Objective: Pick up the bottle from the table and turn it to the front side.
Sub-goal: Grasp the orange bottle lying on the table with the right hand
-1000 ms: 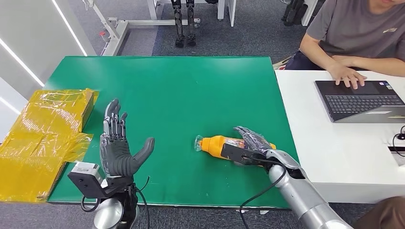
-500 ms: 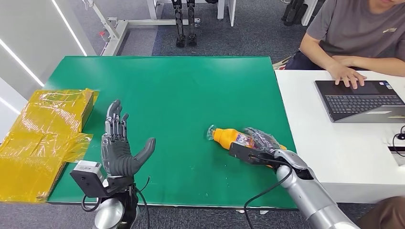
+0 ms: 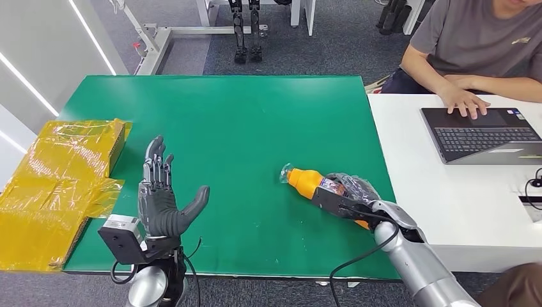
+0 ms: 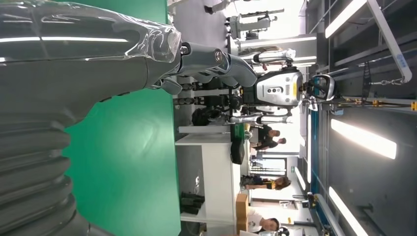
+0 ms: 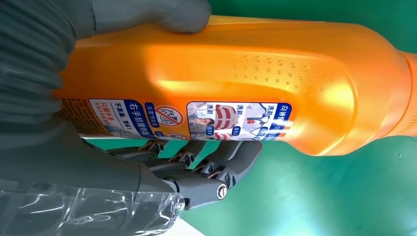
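At lower right of the head view, the right hand (image 3: 348,195) clasps the orange detergent bottle (image 3: 313,183), whose smooth plastic could slip from the grasp while turning, as the left hand (image 3: 160,204) hovers spread and empty.

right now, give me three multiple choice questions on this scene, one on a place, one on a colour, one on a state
1. Where is the laptop?
A. on the green table
B. on the white table
C. on the floor

2. What colour is the bottle?
A. orange
B. blue
C. white

3. What is the left hand doing?
A. holding the bottle
B. pressing the yellow wrap
C. open, holding nothing

Answers:
1. B, it sits on the white table under a person's hand.
2. A, its body is orange in the head and right wrist views.
3. C, its fingers are spread above the green table, while the right hand holds the bottle.
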Robot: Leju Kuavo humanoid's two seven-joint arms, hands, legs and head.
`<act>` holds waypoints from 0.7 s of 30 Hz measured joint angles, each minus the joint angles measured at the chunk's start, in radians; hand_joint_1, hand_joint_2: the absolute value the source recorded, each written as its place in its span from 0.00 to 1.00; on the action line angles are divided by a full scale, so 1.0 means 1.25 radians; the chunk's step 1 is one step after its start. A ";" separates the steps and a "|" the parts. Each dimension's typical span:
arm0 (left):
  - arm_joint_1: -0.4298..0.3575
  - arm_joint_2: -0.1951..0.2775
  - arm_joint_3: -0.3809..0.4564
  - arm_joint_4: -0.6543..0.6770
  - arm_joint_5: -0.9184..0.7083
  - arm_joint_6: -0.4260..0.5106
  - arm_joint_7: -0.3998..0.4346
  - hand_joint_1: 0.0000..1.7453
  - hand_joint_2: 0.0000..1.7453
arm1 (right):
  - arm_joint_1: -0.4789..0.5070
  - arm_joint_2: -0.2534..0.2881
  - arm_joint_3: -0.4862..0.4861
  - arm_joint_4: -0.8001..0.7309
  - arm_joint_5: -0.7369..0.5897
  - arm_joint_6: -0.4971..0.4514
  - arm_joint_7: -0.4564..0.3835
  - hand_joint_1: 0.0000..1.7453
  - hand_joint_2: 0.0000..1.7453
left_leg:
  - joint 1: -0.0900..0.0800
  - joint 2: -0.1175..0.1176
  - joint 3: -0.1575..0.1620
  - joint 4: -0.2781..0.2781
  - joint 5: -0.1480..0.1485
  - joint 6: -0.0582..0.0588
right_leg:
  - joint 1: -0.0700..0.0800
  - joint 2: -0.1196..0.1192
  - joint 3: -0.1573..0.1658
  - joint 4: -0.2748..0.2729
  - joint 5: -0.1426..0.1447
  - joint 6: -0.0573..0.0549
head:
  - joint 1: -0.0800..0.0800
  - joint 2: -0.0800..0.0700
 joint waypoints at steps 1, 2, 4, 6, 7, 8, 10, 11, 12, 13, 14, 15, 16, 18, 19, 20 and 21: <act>0.000 0.001 0.000 0.001 0.001 0.001 -0.001 0.00 1.00 | 0.000 0.001 -0.001 0.000 -0.004 -0.002 -0.003 1.00 1.00 | 0.000 0.000 0.000 0.000 0.000 0.000 | 0.000 0.000 0.000 0.000 0.000 0.000 | 0.000 0.000; 0.000 0.001 0.000 0.001 0.002 0.002 -0.002 0.00 1.00 | 0.001 0.002 -0.003 -0.001 -0.008 -0.006 -0.007 1.00 1.00 | 0.000 0.000 0.000 0.000 0.000 0.000 | 0.000 0.000 0.000 0.000 0.000 0.000 | 0.000 0.000; 0.000 0.001 0.000 0.002 0.003 0.006 -0.003 0.00 1.00 | 0.002 0.006 -0.006 -0.001 -0.018 -0.019 -0.018 1.00 1.00 | 0.000 0.000 0.000 0.000 0.000 0.000 | 0.000 0.000 0.000 0.000 0.000 0.000 | 0.000 0.000; 0.000 0.001 0.000 0.003 0.003 0.011 -0.005 0.00 1.00 | 0.005 0.013 -0.011 -0.001 -0.029 -0.036 -0.031 1.00 1.00 | 0.000 0.000 0.000 0.000 0.000 0.000 | 0.000 0.000 0.000 0.000 0.000 0.000 | 0.000 0.000; 0.000 0.002 0.000 0.003 0.003 0.014 -0.006 0.00 1.00 | 0.006 0.018 -0.014 -0.001 -0.037 -0.047 -0.039 1.00 1.00 | 0.000 0.000 0.000 0.000 0.000 0.000 | 0.000 0.000 0.000 0.000 0.000 0.000 | 0.000 0.000; 0.000 0.002 0.000 0.003 0.004 0.016 -0.008 0.00 1.00 | 0.008 0.024 -0.018 -0.001 -0.045 -0.062 -0.049 1.00 1.00 | 0.000 0.000 0.000 0.000 0.000 0.000 | 0.000 0.000 0.000 0.000 0.000 0.000 | 0.000 0.000; 0.000 0.002 0.000 0.003 0.005 0.023 -0.013 0.00 1.00 | 0.014 0.037 -0.026 -0.007 -0.066 -0.104 -0.073 1.00 1.00 | 0.000 0.000 -0.001 0.000 0.000 0.000 | 0.000 0.000 -0.001 0.001 0.000 0.000 | 0.000 0.000; 0.000 0.002 0.000 0.003 0.005 0.025 -0.015 0.00 1.00 | 0.017 0.045 -0.031 -0.013 -0.076 -0.129 -0.087 1.00 1.00 | 0.000 0.000 -0.001 0.000 0.000 0.000 | 0.000 0.000 -0.001 0.001 0.000 0.000 | 0.000 0.000; 0.000 0.002 0.000 0.003 0.006 0.026 -0.017 0.00 1.00 | 0.022 0.053 -0.037 -0.021 -0.086 -0.157 -0.103 1.00 1.00 | 0.000 0.000 -0.001 0.000 0.000 0.000 | 0.000 0.000 -0.001 0.001 0.000 0.000 | 0.000 0.000; 0.000 0.002 0.000 0.003 0.008 0.027 -0.018 0.00 1.00 | 0.027 0.061 -0.044 -0.031 -0.095 -0.186 -0.120 1.00 1.00 | 0.000 0.000 -0.001 0.000 0.000 0.000 | 0.000 0.000 -0.001 0.001 0.000 0.000 | 0.000 0.000; 0.000 0.002 0.000 0.003 0.009 0.027 -0.019 0.00 1.00 | 0.034 0.069 -0.051 -0.043 -0.101 -0.215 -0.137 1.00 1.00 | 0.000 0.000 -0.001 0.000 0.000 0.000 | 0.000 0.000 -0.001 0.001 0.000 0.000 | 0.000 0.000; 0.000 0.002 0.000 0.003 0.011 0.027 -0.020 0.00 1.00 | 0.041 0.076 -0.057 -0.056 -0.105 -0.241 -0.153 1.00 1.00 | 0.000 0.000 -0.001 0.000 0.000 0.000 | 0.000 0.000 -0.002 0.001 0.000 0.000 | 0.000 0.000; -0.001 0.002 0.000 0.003 0.014 0.026 -0.020 0.00 1.00 | 0.050 0.082 -0.063 -0.072 -0.107 -0.264 -0.168 1.00 1.00 | 0.000 0.000 -0.001 0.000 0.000 0.000 | 0.000 0.000 -0.002 0.001 0.000 0.000 | 0.000 0.000; -0.003 0.002 0.000 0.003 0.020 0.022 -0.020 0.00 1.00 | 0.071 0.092 -0.070 -0.106 -0.110 -0.303 -0.198 1.00 1.00 | 0.000 0.000 -0.002 0.000 0.000 0.000 | 0.000 0.000 -0.002 0.001 0.000 0.000 | 0.000 0.000; -0.005 0.002 0.000 0.004 0.023 0.019 -0.020 0.00 1.00 | 0.083 0.096 -0.074 -0.123 -0.110 -0.320 -0.213 1.00 1.00 | 0.000 0.000 -0.002 0.000 0.000 0.000 | 0.000 0.000 -0.002 0.001 0.000 0.000 | 0.000 0.000; -0.008 0.001 0.000 0.006 0.028 0.015 -0.022 0.00 1.00 | 0.095 0.100 -0.077 -0.139 -0.111 -0.337 -0.229 1.00 1.00 | 0.000 0.000 -0.002 0.000 0.000 0.000 | 0.000 0.000 -0.003 0.001 0.000 0.000 | 0.000 0.000; -0.011 0.001 0.000 0.009 0.034 0.009 -0.024 0.00 1.00 | 0.108 0.104 -0.079 -0.154 -0.112 -0.353 -0.247 1.00 1.00 | 0.000 0.000 -0.002 0.000 0.000 0.000 | 0.000 0.000 -0.003 0.000 0.000 0.000 | 0.000 0.000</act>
